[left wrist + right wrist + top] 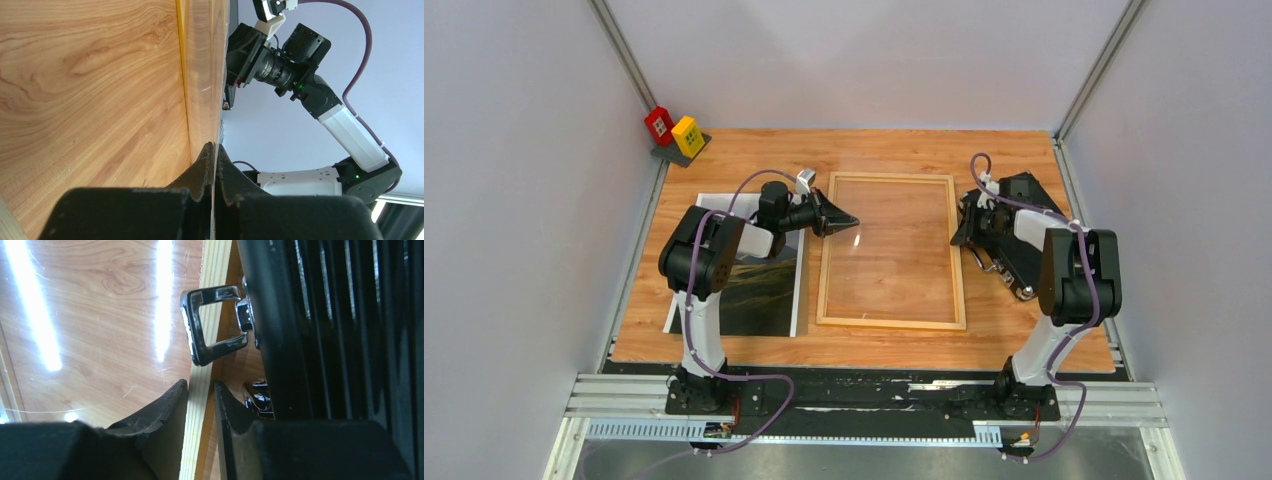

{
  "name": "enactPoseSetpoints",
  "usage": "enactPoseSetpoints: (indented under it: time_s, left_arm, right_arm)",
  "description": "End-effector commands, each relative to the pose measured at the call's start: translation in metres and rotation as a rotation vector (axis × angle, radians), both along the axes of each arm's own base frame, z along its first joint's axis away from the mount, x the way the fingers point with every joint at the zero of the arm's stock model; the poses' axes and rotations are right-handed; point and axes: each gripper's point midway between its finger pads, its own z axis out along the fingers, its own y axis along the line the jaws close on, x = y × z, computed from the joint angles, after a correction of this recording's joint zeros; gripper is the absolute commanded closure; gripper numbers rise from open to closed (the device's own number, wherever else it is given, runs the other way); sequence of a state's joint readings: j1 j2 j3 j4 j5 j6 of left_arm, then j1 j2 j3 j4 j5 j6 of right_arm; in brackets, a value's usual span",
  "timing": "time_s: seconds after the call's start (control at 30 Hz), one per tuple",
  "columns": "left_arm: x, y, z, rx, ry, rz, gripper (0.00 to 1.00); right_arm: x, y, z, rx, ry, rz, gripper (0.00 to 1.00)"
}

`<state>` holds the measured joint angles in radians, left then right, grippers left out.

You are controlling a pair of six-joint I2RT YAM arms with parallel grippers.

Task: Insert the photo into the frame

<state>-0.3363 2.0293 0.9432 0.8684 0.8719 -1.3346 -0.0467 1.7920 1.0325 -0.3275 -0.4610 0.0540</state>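
Left claw (848, 222) is clenched shut, its tip past the frame (889, 322)'s left rail, mid-picture from above. Right claw (201, 385) straddles the right rail; whether it grips, I cannot tell. Photo (764, 290) lies flat just left of the frame.

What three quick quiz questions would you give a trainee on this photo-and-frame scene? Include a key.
1. True or false: the rectangular mountain photo print already lies inside the thin light-wood rectangular frame.
2. What sits between the right gripper's fingers? A) the frame's wooden rail B) the photo C) nothing
3. Fill in: in the top view, the ___ arm reaches over the photo.
Key: 1 false, it lies on the wooden table, left of the frame. 2 A. 3 left arm.
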Motion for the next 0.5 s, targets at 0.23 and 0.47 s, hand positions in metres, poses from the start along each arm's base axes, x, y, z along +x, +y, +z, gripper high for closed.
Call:
enactPoseSetpoints:
  time_s: [0.23, 0.47]
  left_arm:
    - [-0.008, -0.008, 0.02, -0.077, -0.031, -0.045, 1.0]
    - [-0.01, -0.008, 0.023, -0.1, 0.009, -0.036, 1.0]
  right_arm:
    - [0.005, -0.022, -0.019, -0.086, 0.034, -0.069, 0.78]
    - [0.005, -0.022, -0.02, -0.085, 0.037, -0.065, 0.8]
